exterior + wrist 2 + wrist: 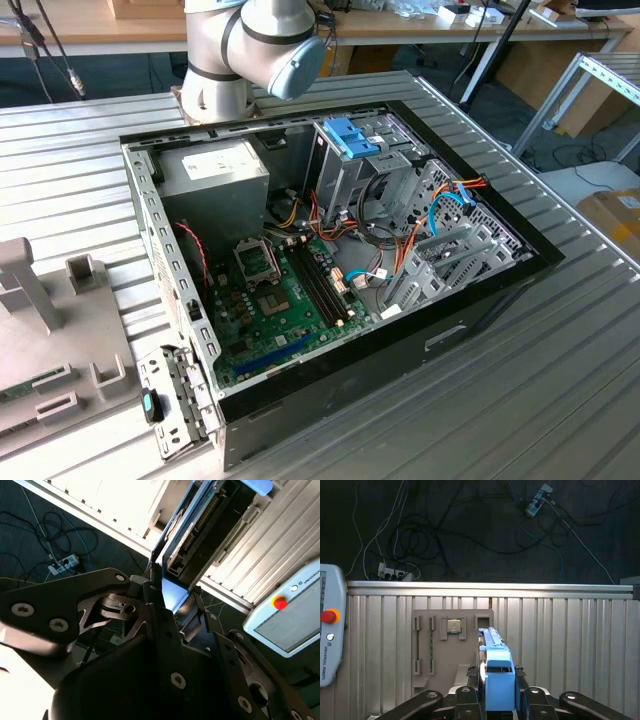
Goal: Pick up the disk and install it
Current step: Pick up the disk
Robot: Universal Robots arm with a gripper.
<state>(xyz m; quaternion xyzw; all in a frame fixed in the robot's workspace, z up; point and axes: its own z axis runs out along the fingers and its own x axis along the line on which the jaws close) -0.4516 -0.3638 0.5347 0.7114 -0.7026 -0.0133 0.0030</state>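
Observation:
My gripper [498, 692] is shut on the disk [497, 662], a flat grey drive with a light-blue plastic rail, which stands on edge between the black fingers [470, 682]. It hangs above a grey parts fixture [437, 645] on the ribbed table. In the second wrist view the gripper [172, 605] holds the same disk [200, 525], which sticks out past the fingertips. In the exterior view the open computer case [480, 300] lies on the table, its metal drive cage [345, 180] topped by a blue latch.
The arm's base [240, 50] stands behind the case. A grey power supply [215, 170], the motherboard [285, 290] and cables fill the case. A grey fixture [50, 330] lies at the exterior view's left. A teach pendant [327, 625] rests on the table edge; cables trail on the floor.

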